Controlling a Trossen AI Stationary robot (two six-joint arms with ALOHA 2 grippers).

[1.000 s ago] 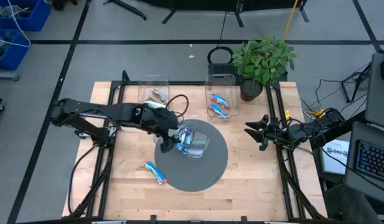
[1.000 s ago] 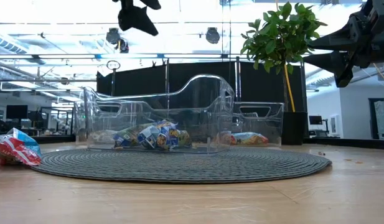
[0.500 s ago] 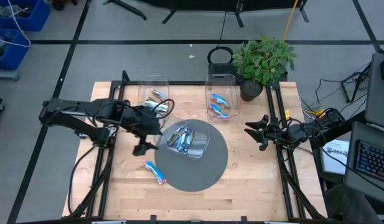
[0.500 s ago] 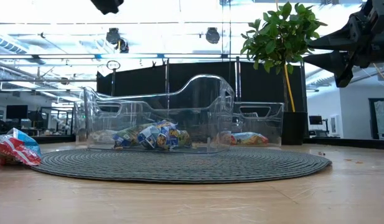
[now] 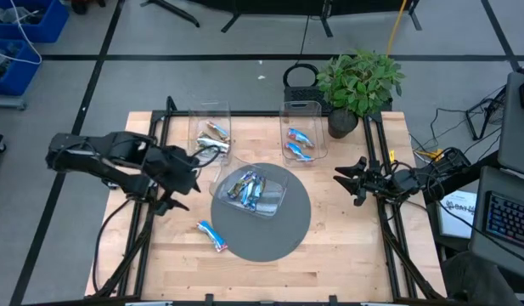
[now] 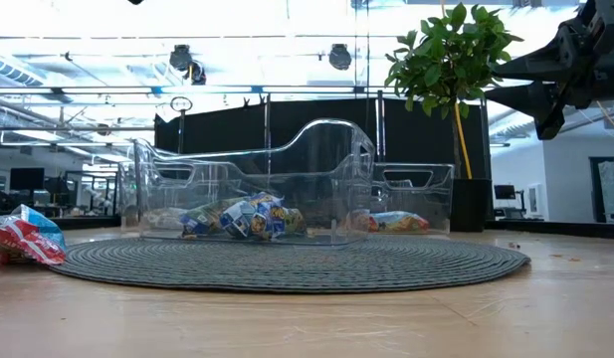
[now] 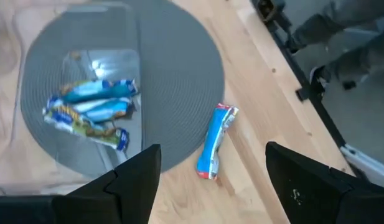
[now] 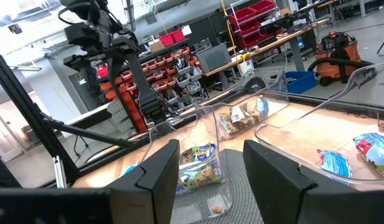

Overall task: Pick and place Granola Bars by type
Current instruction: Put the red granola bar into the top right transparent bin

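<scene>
Loose blue bar [image 5: 211, 235] lies on bare wood at the mat's [image 5: 283, 234] near-left edge, long axis diagonal. My left gripper [image 5: 178, 189], fingers spread and empty, hovers just behind it (right gripper [image 5: 353, 180] parked far off, also open).

a pale wooden tabletop [image 5: 346, 246] carries a round grey woven mat [image 5: 291, 225] at its middle. a clear bin [image 5: 278, 183] stands on the mat, two more clear bins [image 5: 212, 115] at the far edge. one blue granola bar [image 5: 212, 235] lies just beside the mat's rim. a potted plant [image 5: 359, 85] stands at the far right corner.
</scene>
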